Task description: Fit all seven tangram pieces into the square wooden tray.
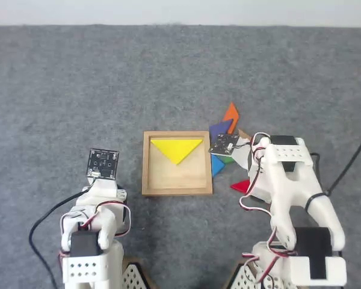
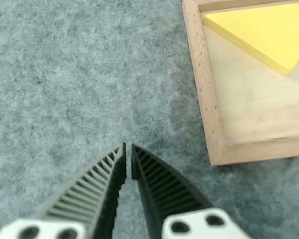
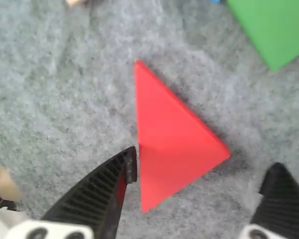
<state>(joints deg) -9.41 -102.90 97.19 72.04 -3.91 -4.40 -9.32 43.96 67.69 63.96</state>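
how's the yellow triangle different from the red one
The yellow triangle lies in the wooden tray; the red triangle lies on the carpet. The yellow looks bigger than the red. The open right gripper straddles the red; no gripper is at the yellow. Both lie flat.

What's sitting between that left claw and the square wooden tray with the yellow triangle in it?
Just bare grey carpet. The left wrist view shows the shut left gripper over it, apart from the square wooden tray.
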